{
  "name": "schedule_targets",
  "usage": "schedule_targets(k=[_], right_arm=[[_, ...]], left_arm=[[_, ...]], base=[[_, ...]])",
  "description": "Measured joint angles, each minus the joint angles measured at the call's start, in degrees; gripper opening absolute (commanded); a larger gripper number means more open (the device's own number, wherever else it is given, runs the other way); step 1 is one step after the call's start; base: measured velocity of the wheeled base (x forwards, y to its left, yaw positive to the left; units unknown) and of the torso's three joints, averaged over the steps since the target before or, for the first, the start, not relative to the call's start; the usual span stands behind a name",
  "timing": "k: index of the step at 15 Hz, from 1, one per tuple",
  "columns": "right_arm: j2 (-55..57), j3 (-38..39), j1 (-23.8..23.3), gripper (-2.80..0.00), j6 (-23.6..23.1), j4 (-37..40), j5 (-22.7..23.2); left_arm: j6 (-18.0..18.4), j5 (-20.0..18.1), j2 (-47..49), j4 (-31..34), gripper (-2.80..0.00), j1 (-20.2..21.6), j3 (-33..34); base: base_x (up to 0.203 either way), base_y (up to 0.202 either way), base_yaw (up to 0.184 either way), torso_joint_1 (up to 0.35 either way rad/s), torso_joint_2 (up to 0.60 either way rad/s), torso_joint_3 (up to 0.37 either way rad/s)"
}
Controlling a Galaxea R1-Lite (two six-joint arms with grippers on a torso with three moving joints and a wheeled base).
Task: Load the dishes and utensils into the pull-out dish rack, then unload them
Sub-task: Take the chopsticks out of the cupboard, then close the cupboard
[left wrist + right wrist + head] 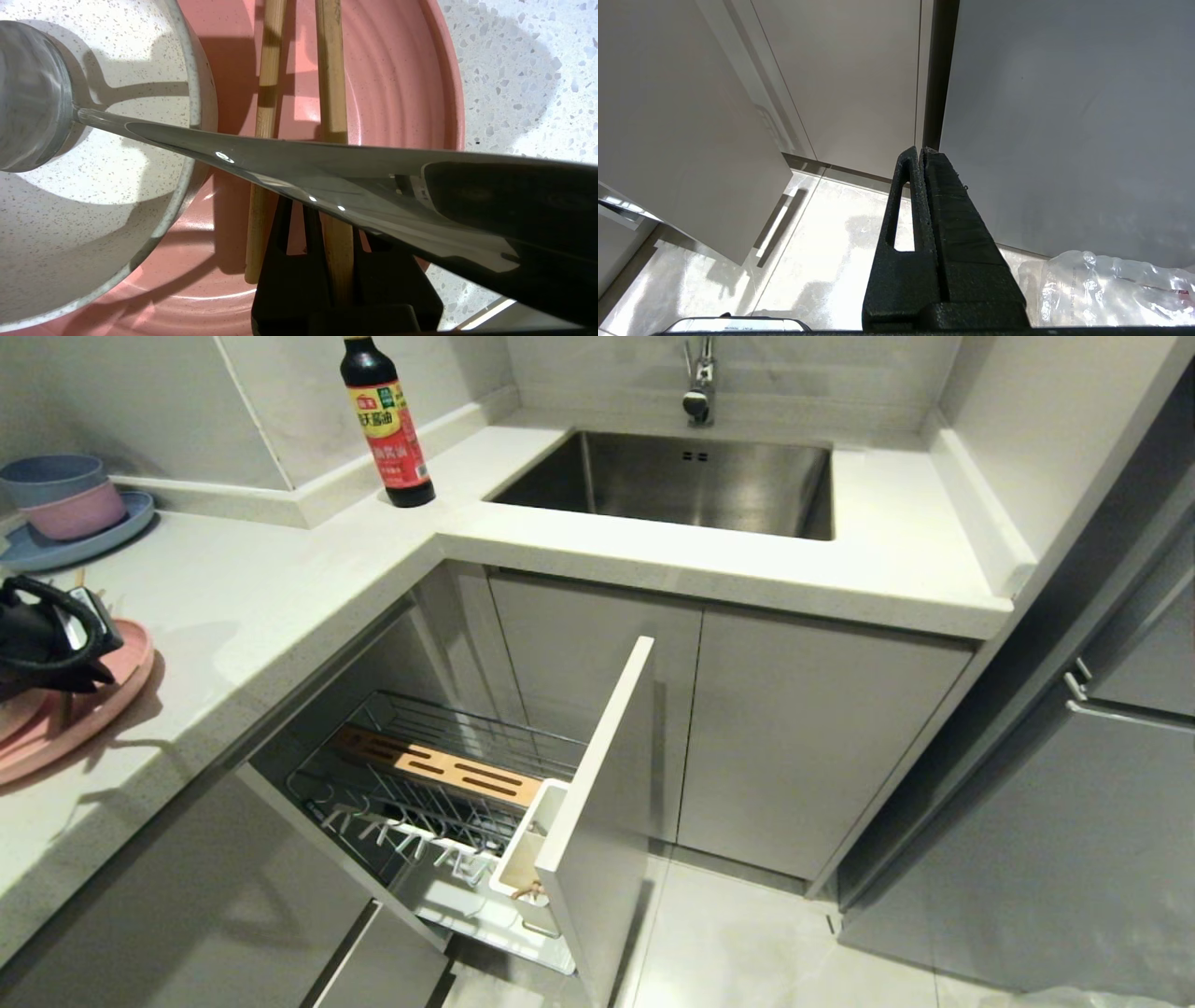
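My left fingers (289, 252) are down on the pink plate (397, 70), at the far left of the table (280, 607). They're nearly together and look clamped on one chopstick (334, 70) of the two chopsticks (268, 70), near its end. The other stick lies just beside the held one, outside the grip.

The spoon (280, 163) crosses over both sticks and over my fingers. Its head sits in the cream bowl (93, 224), which stands on the same plate. The handle hides part of the grip, so I can't tell how deep the stick sits in the pads.

Handling, imo:
- The stick is light, stiff and thin wood. It's easy to carry but likely to roll or pivot if pinched only at the tip.
- I judge the lift should go low and sideways first, out from under the spoon. Otherwise the handle may get levered up and the spoon flips out of the bowl.
- The spoon is smooth metal and prob slippery, so best grip is mid-handle.
- Bowl & plate look hard and breakable. I'd take them by the rim w/ care.

The pull-out rack (467, 728) stands open below the table edge, w/ its white utensil cup (523, 845) at the front. That's where this stick should go.

My right fingers (938, 210) are pressed together and empty, parked low toward the cabinet fronts.
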Motion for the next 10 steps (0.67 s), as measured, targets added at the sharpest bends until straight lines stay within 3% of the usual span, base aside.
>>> schedule_targets(k=[1,2,10], right_arm=[[0.01,0.00,0.00,-2.80,0.02,-0.02,0.01],[-0.01,0.00,0.00,-2.80,0.02,0.00,0.00],[-0.01,0.02,0.00,-2.80,0.02,0.00,0.00]], left_arm=[[0.01,-0.02,0.04,0.02,-2.80,0.02,0.01],[0.02,-0.02,0.08,0.02,0.00,0.02,0.02],[-0.07,-0.02,0.00,0.08,0.00,-0.06,-0.05]], base=[[0.000,0.000,0.000,0.000,0.00,0.000],[0.000,0.000,0.000,0.000,0.00,0.000],[0.000,0.000,0.000,0.000,0.00,0.000]])
